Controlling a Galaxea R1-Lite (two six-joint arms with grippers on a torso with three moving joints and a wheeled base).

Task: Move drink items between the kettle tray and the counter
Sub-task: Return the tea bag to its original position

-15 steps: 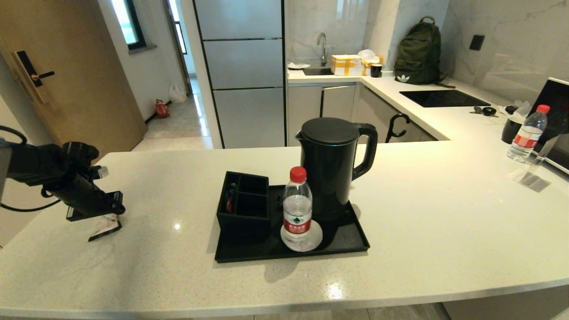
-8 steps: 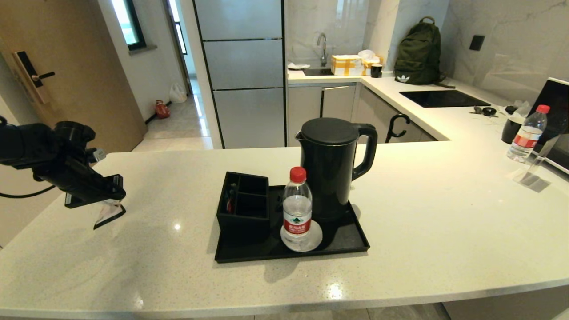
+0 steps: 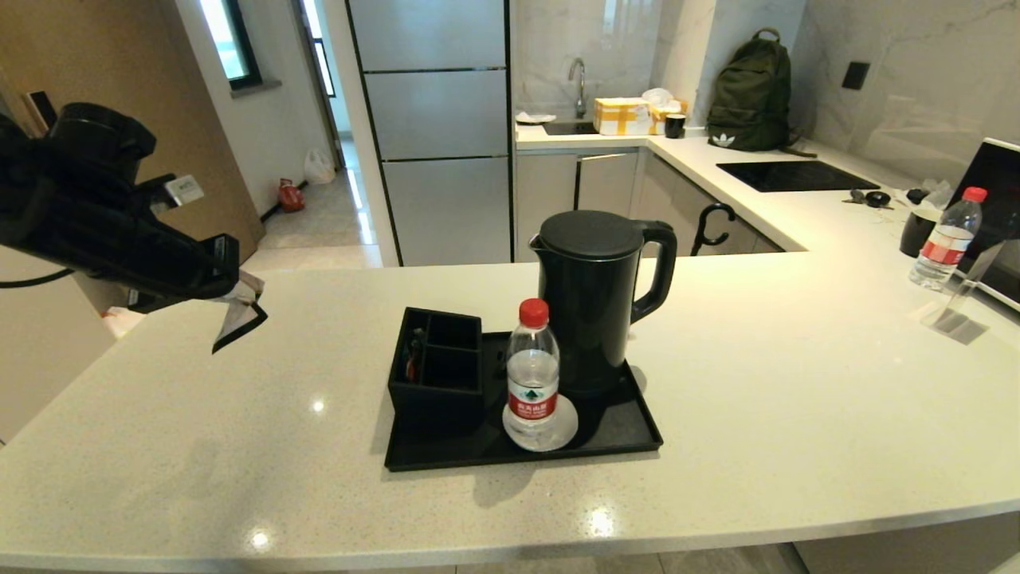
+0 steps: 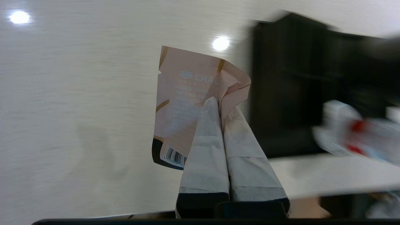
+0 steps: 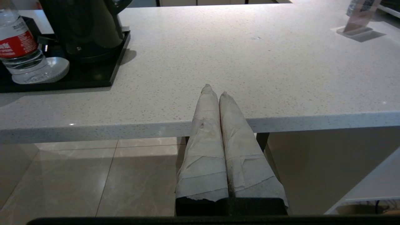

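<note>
My left gripper (image 4: 220, 104) hangs in the air above the far left part of the broad pale off-white speckled stone counter (image 3: 797, 383), well to the left of the shallow rectangular matte black tray (image 3: 613, 430). Its taped fingers (image 4: 206, 147) are pressed tightly together on the small flat pinkish-beige paper sachet (image 4: 184, 103), pinching it near one edge; the sachet dangles clear of the counter, creased where I grip it, with a barcode on a dark corner.

The tall matte black electric kettle (image 3: 594, 295) with its loop handle stands upright on the back of the tray. In front of it, on a round pale coaster (image 3: 562, 434), stands a clear plastic water bottle (image 3: 532, 371) with a red cap. A small black divided box (image 3: 437, 367) sits at the tray's left end.

My right gripper (image 5: 218, 93) is parked low, off the near edge of the counter, its taped fingers (image 5: 204, 147) closed against each other and holding nothing.
</note>
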